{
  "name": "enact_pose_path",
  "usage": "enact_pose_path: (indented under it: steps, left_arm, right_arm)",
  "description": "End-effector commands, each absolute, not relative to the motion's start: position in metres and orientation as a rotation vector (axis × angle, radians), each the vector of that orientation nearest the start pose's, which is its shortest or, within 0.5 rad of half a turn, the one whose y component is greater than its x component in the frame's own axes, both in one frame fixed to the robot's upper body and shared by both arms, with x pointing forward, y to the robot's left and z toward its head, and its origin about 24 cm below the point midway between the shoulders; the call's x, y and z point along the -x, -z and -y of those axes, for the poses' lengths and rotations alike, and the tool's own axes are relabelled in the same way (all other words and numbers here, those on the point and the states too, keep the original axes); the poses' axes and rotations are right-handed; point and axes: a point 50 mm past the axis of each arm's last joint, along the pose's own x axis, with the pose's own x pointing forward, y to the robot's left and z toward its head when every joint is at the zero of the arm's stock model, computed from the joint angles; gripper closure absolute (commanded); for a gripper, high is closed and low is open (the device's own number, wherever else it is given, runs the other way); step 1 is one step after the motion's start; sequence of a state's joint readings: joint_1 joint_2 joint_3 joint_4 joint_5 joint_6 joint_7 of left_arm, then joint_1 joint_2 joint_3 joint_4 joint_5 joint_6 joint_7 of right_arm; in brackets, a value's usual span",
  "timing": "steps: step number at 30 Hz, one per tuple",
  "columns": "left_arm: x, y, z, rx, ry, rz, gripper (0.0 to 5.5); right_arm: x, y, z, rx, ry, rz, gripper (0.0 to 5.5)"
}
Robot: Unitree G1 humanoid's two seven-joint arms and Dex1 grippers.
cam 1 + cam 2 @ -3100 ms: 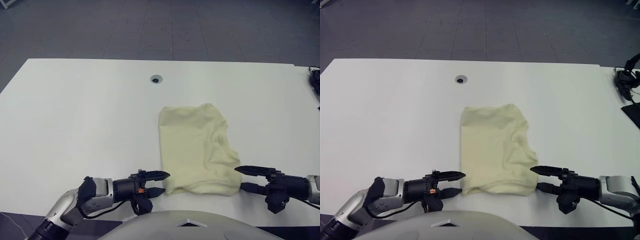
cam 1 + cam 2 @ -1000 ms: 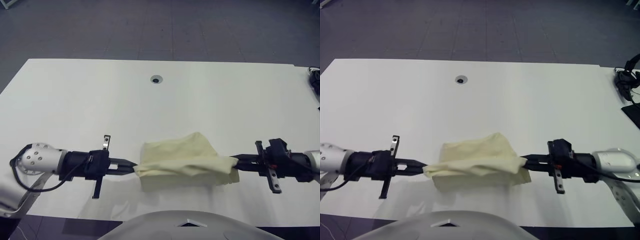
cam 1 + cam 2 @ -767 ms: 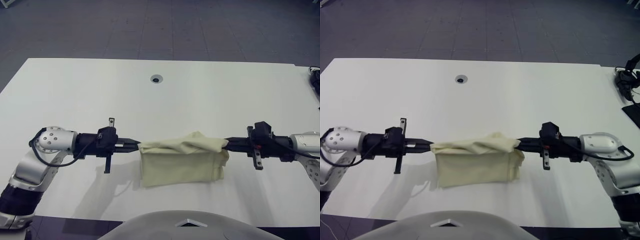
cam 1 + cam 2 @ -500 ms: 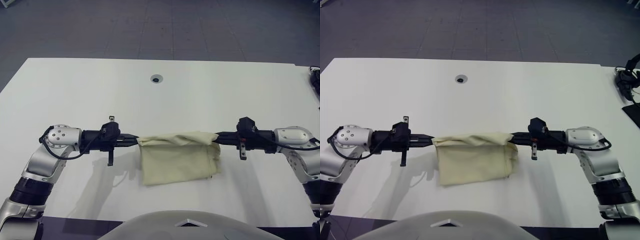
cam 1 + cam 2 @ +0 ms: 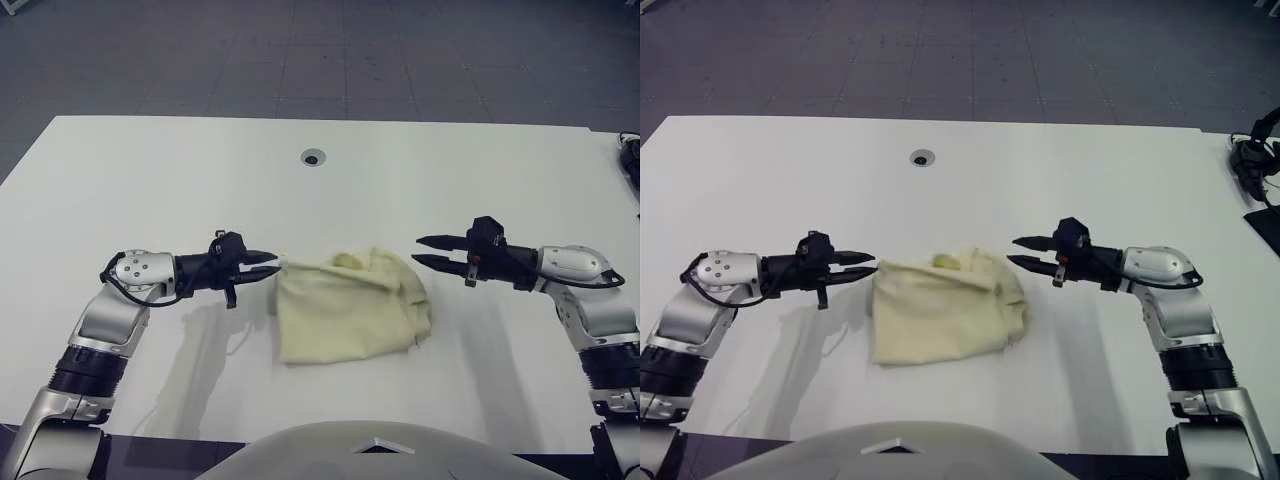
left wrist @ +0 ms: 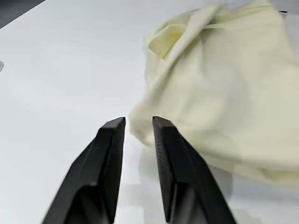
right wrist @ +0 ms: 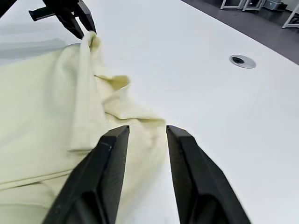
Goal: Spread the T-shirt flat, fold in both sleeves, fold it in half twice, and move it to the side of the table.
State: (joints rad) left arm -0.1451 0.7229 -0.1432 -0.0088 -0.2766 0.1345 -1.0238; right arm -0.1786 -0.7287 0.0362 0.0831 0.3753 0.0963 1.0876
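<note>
The pale yellow T-shirt (image 5: pixel 350 305) lies folded in a rumpled rectangle on the white table (image 5: pixel 150 180), a little toward the near edge. My left gripper (image 5: pixel 272 263) is open just off the shirt's far left corner; in the left wrist view that corner (image 6: pixel 140 122) sits right at the fingertips. My right gripper (image 5: pixel 417 249) hovers open beside the far right corner, a small gap from the cloth (image 7: pixel 46 116). The far edge of the shirt is bunched, with a small fold standing up (image 5: pixel 945 262).
A round cable hole (image 5: pixel 313 157) sits in the table farther back. Black cables and gear (image 5: pixel 1250 160) lie at the far right edge. Bare table surface stretches to the left, right and behind the shirt.
Both grippers carried the shirt's near edge up and over toward the far side, folding it in half, then let go and opened. The shirt now rests loose on the table.
</note>
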Motion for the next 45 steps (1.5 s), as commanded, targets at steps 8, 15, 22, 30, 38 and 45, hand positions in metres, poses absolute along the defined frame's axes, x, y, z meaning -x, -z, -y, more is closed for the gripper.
enact_pose_path:
  steps: [8,15,22,30,38,45]
  left_arm:
    - [-0.276,-0.078,-0.246,-0.342,0.538,-0.266,2.50]
    - [-0.267,-0.119,-0.250,-0.245,0.422,0.010,1.32]
    - [-0.254,-0.126,-0.254,-0.211,0.270,0.102,0.18]
    - [-0.240,-0.114,-0.230,-0.128,0.286,0.125,0.13]
    - [-0.231,-0.116,-0.232,-0.113,0.264,0.135,0.13]
    - [-0.214,-0.118,-0.222,-0.085,0.233,0.152,0.13]
  right_arm:
    - [-0.258,-0.114,0.205,0.430,-1.072,0.018,2.08]
    - [-0.254,-0.111,0.168,0.425,-1.211,0.056,0.95]
    - [-0.267,-0.070,0.125,0.681,-1.369,-0.103,0.10]
    - [-0.290,-0.048,0.089,0.852,-1.402,-0.148,0.10]
    - [-0.291,-0.021,0.170,1.010,-1.116,-0.364,0.10]
    - [-0.248,-0.031,0.265,0.738,-0.632,-0.567,0.10]
